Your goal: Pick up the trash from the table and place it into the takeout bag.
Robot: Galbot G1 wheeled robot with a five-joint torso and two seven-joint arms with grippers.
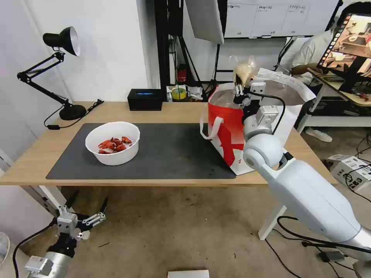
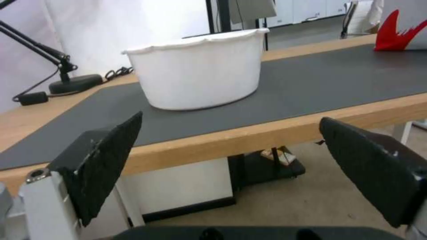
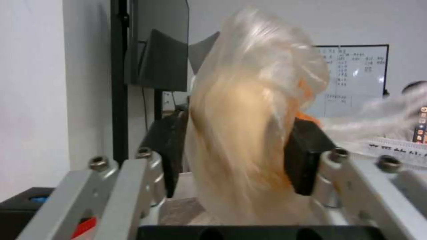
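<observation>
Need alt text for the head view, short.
Right claw releases a small clear bag over the open takeout bag at the table's right end. White bowl sits on the mat; left claw hangs open below the table edge.

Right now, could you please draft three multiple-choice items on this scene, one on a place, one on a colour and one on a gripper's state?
1. Where does the white bowl stand?
A. On the dark grey mat
B. Inside the takeout bag
C. On the floor

2. What colour are the shells in the bowl?
A. Green
B. Red
C. Blue

3. What is the state of the right gripper?
A. Open and empty
B. Opening around the small clear bag
C. Shut on the bowl

Answers:
1 A: the head view shows the bowl resting on the mat's left part, on the table.
2 B: the head view shows red pieces inside.
3 B: the right wrist view shows its pads opening around the bag over the takeout bag; the left gripper hangs open below the table edge.
</observation>
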